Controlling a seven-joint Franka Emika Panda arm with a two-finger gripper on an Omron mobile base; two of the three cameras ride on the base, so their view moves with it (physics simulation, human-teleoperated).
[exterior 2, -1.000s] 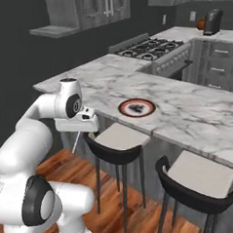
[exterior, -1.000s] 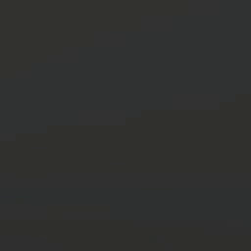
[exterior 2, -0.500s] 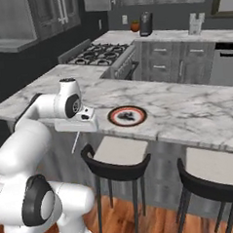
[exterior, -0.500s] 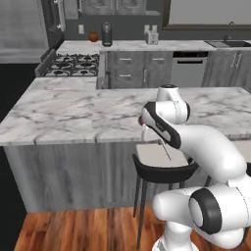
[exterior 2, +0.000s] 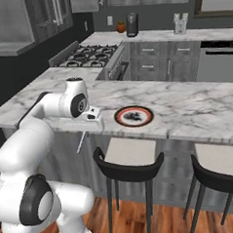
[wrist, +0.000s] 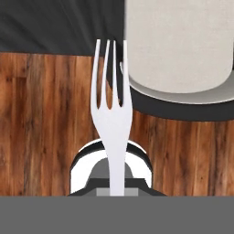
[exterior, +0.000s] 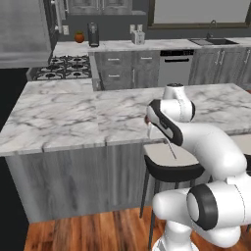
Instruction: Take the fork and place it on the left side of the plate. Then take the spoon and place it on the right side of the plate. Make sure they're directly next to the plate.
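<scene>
My gripper [exterior 2: 85, 131] is pinched on the fork [exterior 2: 81, 141], which is held roughly level, prongs forward, off the counter's front edge over the stool [exterior 2: 129, 159], while the plate [exterior 2: 133, 116] lies on the counter to my right, its near-left side free

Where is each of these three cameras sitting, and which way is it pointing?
Left base view: behind the arm on its left, facing the marble counter; the white arm rises at lower right, holding the slim grey metal fork.
Right base view: behind on the right, facing the same counter and the round red-rimmed plate; arm at lower left.
Hand view: on the hand, looking down past the fork's prongs at wooden floor and a pale-cushioned stool.
Shared: both base views show counter, arm, fork, stove.
</scene>
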